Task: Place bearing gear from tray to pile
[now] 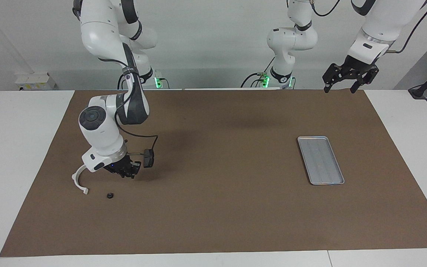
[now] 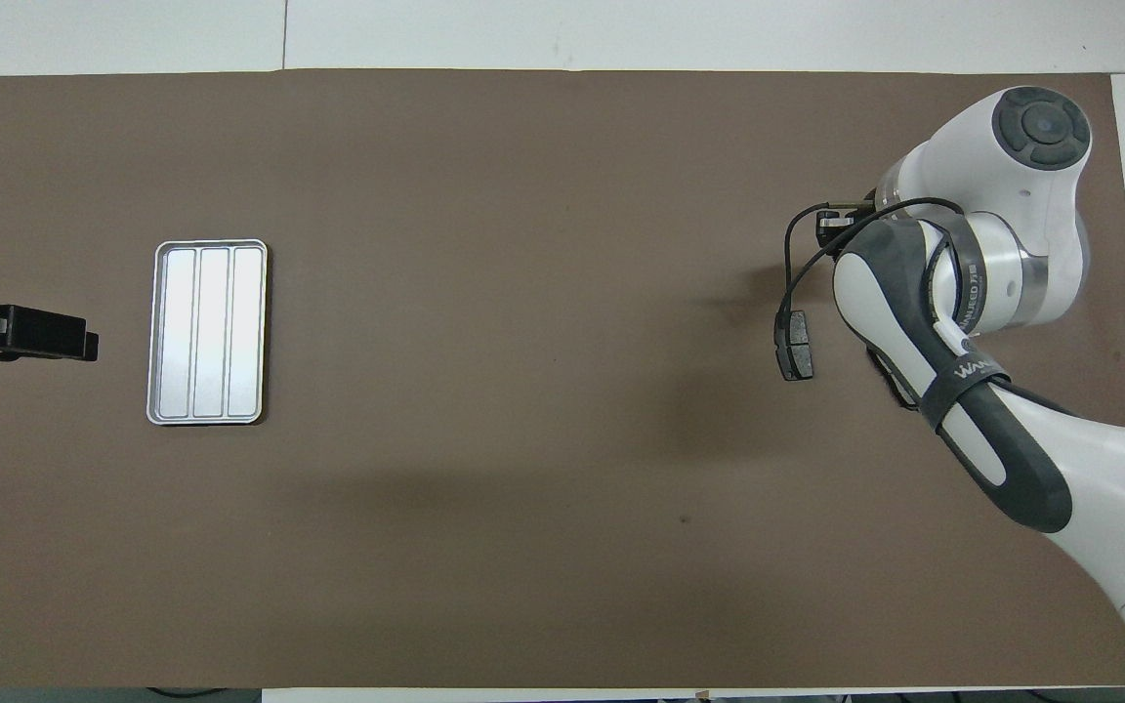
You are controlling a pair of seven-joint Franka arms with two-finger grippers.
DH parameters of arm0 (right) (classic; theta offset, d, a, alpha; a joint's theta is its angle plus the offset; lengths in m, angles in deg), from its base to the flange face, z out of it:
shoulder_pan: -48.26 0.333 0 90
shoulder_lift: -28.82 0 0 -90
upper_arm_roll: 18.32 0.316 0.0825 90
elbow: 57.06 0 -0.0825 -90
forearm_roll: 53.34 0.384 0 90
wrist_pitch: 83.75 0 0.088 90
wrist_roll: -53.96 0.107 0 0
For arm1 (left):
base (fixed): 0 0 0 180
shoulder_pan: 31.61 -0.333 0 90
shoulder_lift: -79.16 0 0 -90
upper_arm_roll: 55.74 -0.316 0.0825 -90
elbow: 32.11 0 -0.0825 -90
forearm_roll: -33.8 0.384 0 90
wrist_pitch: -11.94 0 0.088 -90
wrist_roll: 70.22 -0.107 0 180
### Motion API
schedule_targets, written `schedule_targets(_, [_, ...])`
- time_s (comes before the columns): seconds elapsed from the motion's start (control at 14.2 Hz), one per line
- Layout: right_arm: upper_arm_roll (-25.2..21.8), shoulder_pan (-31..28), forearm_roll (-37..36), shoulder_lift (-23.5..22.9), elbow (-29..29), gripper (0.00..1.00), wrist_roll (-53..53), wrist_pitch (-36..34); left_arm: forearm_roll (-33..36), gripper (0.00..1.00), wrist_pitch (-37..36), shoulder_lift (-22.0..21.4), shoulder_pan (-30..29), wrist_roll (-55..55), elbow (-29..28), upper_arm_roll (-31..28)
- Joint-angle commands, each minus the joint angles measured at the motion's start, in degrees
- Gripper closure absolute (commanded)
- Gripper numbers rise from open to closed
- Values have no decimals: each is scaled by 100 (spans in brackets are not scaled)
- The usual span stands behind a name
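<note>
The silver ridged tray (image 1: pixel 321 160) (image 2: pixel 209 332) lies bare toward the left arm's end of the table. The pile is at the right arm's end: a white half-ring bracket (image 1: pixel 77 179), one dark pad (image 1: pixel 148 158) (image 2: pixel 796 344) and a small black bearing gear (image 1: pixel 110 195) on the mat. My right gripper (image 1: pixel 125 172) hangs low over the mat among these parts, between bracket and pad, fingertips part open. Whether it pinches anything does not show. The arm covers it from overhead. My left gripper (image 1: pixel 339 88) (image 2: pixel 84 344) waits open, raised beside the tray.
A brown mat (image 1: pixel 228 218) covers most of the white table. The right arm's elbow and wrist (image 2: pixel 973 283) lean over the pile and hide the bracket, the gear and most of a second pad in the overhead view. A thin cable loops from the wrist.
</note>
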Motion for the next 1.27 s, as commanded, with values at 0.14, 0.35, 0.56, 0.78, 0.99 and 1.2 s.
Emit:
schedule_targets(0.14, [72,-232,-68,-389,-80,100,-265,627,124,0,-24,13,46,78,42,-43])
schedule_targets(0.35, [72,-268,-68,-434,-159,100,-345,865,124,0,-24,22,29,78,51,-43])
schedule_targets(0.56, [72,-268,-59,-425,-160,100,-283,830,203,0,-15,30,37,78,69,-43])
schedule_targets(0.78, [72,-242,-50,-320,-116,0,-257,795,204,0,2,30,29,61,69,-43])
schedule_targets(0.99, [72,-250,-50,-92,-124,0,-266,663,204,0,11,22,20,17,60,-43])
schedule_targets(1.2, [64,-268,-50,119,-116,0,-274,557,204,0,11,13,20,8,42,-43])
